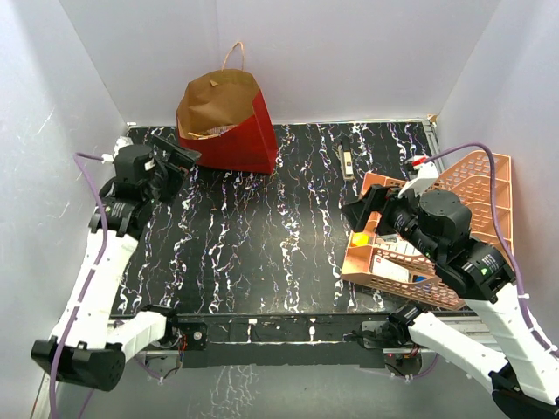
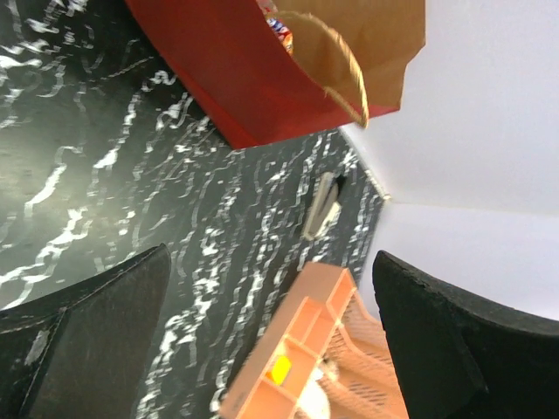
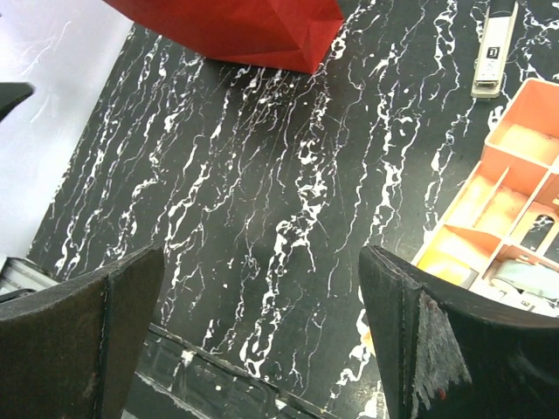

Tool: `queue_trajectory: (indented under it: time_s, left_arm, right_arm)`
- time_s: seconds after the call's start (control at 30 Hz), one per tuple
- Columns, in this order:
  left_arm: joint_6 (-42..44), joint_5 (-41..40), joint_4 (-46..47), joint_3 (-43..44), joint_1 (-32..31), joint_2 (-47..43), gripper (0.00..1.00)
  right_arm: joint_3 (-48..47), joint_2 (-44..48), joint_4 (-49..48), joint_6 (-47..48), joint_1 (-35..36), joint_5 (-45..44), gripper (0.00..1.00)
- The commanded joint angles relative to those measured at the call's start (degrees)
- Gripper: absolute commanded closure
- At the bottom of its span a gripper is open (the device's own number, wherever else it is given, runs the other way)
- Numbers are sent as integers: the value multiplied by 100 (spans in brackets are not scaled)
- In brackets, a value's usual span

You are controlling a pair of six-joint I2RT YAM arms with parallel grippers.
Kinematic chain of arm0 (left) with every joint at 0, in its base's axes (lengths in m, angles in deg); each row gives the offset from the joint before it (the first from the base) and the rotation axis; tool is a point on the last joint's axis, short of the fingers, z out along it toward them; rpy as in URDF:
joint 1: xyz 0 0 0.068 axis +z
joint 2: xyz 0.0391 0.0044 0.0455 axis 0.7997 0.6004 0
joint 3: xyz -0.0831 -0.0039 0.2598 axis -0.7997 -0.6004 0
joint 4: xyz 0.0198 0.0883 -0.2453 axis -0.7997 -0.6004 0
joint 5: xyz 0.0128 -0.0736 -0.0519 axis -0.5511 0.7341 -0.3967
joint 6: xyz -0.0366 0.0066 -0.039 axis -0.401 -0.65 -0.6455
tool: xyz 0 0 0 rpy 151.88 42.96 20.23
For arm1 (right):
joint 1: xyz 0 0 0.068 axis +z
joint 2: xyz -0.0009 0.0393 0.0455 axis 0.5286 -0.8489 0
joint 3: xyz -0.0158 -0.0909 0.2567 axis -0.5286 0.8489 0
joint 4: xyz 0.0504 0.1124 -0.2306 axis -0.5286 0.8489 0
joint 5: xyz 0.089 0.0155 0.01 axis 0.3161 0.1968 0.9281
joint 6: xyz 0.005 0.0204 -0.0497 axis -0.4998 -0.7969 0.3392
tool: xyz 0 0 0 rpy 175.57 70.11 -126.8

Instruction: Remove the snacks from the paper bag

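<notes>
Standing at the far left of the table, close to the back wall: one paper bag, red outside, brown kraft inside, upright with its mouth open and a tan cord handle rising above the rim.

Contents: snacks, seen only as a sliver of shiny red-and-white wrapper just inside the mouth (left wrist view); number cannot be told. None lie on the table.

Left gripper: just left of the bag and a little nearer, fingers spread wide, nothing between them, clear of the bag.

Right gripper: well apart from the bag, on the right side above the left edge of the tray, fingers likewise spread wide and holding nothing.

Pen-like tool: slim, black and cream, lying flat on the far part of the table, right of the bag, between bag and tray.

Tray: peach lattice plastic, tiered, along the right edge; its compartments hold white-and-blue boxes and a small yellow item (kind unclear).

Table surface: black with white marbling, enclosed by white walls.
</notes>
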Motion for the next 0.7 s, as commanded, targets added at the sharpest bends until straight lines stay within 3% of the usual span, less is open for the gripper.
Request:
queue_trajectory:
  time_s: [0.0,0.2,0.3,0.4,0.57,0.67]
  left_arm:
    - [-1192,409,996,35,102,593,2]
    - [-1682,422,2252,191,78,1506,4]
    - [-1808,372,2470,415,78,1931,14]
    - [-1647,451,2949,641,78,2297,34]
    - [-1752,214,3220,742,113,2597,44]
    - [-1752,101,3203,799,119,2708,56]
  right_arm:
    - [41,27,-478,-181,51,154,2]
    - [8,69,-517,-267,62,122,2]
    - [9,49,-543,-311,67,3,2]
    - [-23,-28,-521,-295,66,68,2]
    - [46,-52,-625,-419,73,90,2]
    - [-22,-162,-611,-391,74,183,2]
